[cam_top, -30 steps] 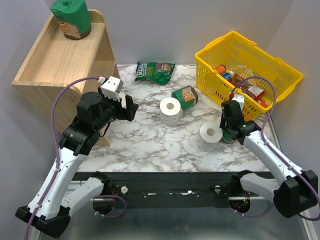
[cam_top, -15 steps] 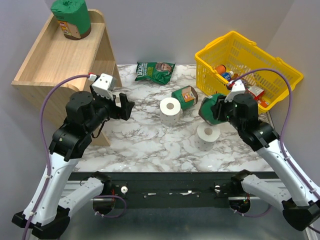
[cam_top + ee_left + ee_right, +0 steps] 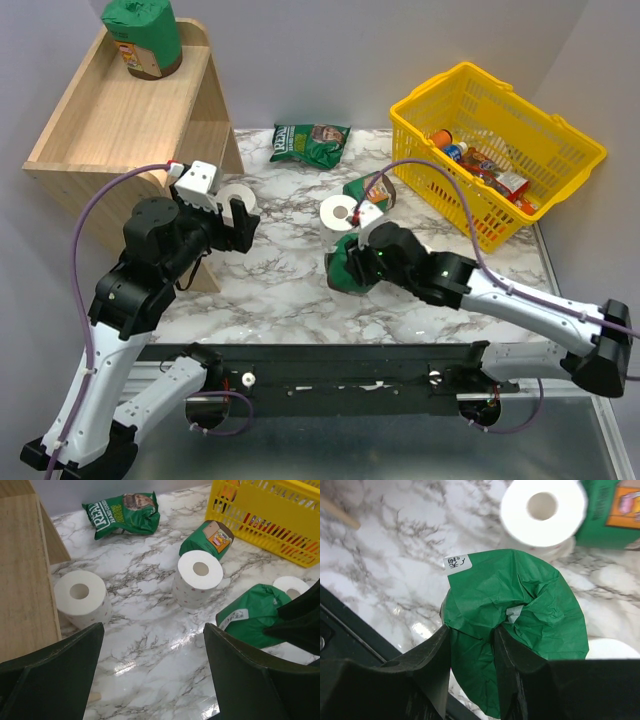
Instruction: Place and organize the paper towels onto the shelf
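Observation:
The wooden shelf (image 3: 110,110) stands at the back left with one green-wrapped paper towel roll (image 3: 142,35) upright on its top tray. My right gripper (image 3: 352,276) is shut on a second green roll (image 3: 340,260), gripping its crumpled end (image 3: 520,595) above the table's front centre. A third green roll (image 3: 372,190) lies behind a white roll (image 3: 340,213). Another white roll (image 3: 238,197) stands beside the shelf. The third white roll (image 3: 291,585) shows only in the wrist views. My left gripper (image 3: 236,222) is open and empty (image 3: 152,630), held over the marble in front of the shelf.
A flat green snack bag (image 3: 310,142) lies at the back centre. A yellow basket (image 3: 430,110) with small bottles and packets fills the back right. The shelf's side panel (image 3: 20,575) is close to my left gripper's left.
My right arm swung left from beside the basket to the front centre, carrying the green roll. My left gripper drew back a little to the left, uncovering the white roll by the shelf.

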Tool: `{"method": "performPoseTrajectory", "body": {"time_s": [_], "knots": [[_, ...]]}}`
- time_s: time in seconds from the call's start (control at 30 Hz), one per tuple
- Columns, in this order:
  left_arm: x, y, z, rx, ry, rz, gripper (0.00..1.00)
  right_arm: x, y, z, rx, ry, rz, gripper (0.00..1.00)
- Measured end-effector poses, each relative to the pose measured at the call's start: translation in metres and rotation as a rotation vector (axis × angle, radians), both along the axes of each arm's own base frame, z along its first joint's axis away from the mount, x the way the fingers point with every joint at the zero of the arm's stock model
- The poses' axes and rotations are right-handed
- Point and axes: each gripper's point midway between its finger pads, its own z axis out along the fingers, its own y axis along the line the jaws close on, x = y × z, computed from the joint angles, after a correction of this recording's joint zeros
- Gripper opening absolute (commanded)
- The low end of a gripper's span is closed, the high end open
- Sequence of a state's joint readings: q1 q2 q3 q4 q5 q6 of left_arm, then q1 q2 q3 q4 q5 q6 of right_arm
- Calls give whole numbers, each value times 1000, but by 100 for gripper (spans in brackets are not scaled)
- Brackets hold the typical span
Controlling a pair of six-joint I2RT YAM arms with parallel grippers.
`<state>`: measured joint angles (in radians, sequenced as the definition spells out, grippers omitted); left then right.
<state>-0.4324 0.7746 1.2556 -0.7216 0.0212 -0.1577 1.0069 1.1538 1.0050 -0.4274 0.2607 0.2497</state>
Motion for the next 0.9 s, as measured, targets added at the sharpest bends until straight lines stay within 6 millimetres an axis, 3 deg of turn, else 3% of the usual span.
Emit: {"method": "performPoseTrajectory", "body": {"time_s": [0.13, 0.23, 0.33, 0.37, 0.47, 0.57, 0.67, 0.77, 0.9], "knots": [[-2, 7, -12, 17, 8, 28, 91, -8, 22, -39, -92, 23, 52, 45], [-6, 13, -18, 35, -4, 41, 91, -6, 27, -62, -151, 31, 43, 54], [-9, 17, -15, 44, -24, 48, 95, -3, 28, -72, -167, 34, 24, 66], [-10, 18, -12, 44, -31, 49, 95, -2, 28, -71, -164, 30, 15, 76], [-11, 19, -4, 63, -36, 44, 97, -1, 28, -65, -135, 26, -11, 85], [-9, 19, 3, 84, -42, 37, 95, -2, 25, -45, -95, 21, -25, 86], [-8, 16, 15, 82, -43, 20, 90, -7, 18, -7, -9, 3, -43, 86], [-4, 3, 31, 56, -51, -31, 90, -19, -3, 40, 115, -33, -58, 86], [3, -17, 17, 46, 5, -99, 88, -36, -36, 82, 248, -67, -78, 86]]}}
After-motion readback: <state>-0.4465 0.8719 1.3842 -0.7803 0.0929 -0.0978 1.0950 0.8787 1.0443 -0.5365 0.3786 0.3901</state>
